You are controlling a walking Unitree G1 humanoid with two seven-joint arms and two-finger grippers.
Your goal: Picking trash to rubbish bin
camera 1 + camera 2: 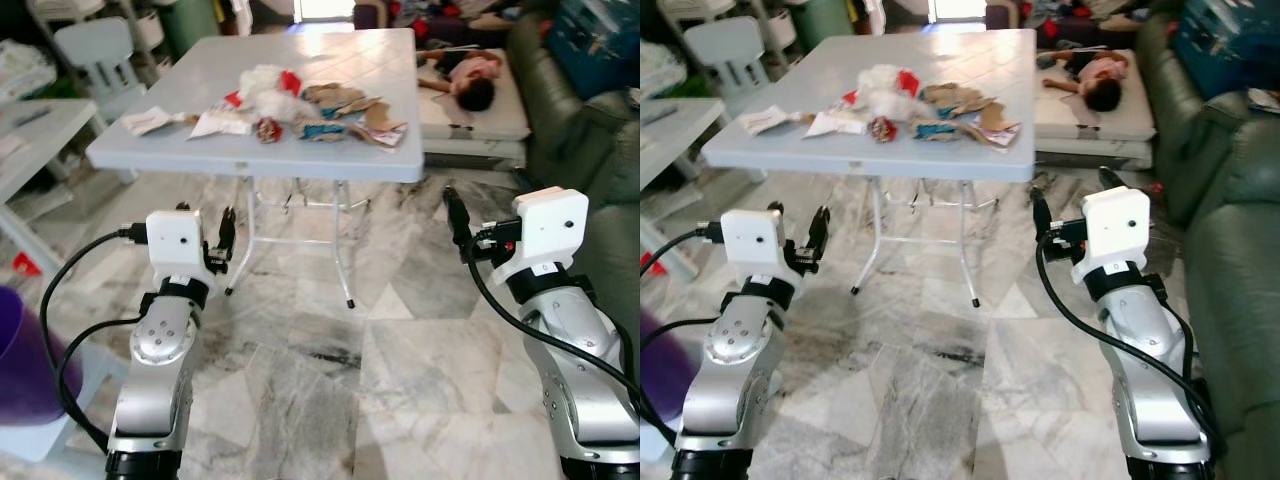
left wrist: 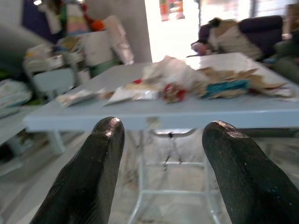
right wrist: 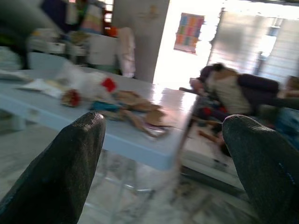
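The two head views look forward and down from above the arms at a folding table [image 1: 250, 160] with trash [image 1: 300, 110] on it, a short way ahead. Each wrist view looks low (nearly level with the tabletop) between two black fingers [image 2: 88, 177] at this same table and trash.

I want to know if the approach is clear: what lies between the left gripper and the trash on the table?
In the left eye view, bare marble floor and the table's near edge separate the left gripper from the trash pile; nothing else stands there.
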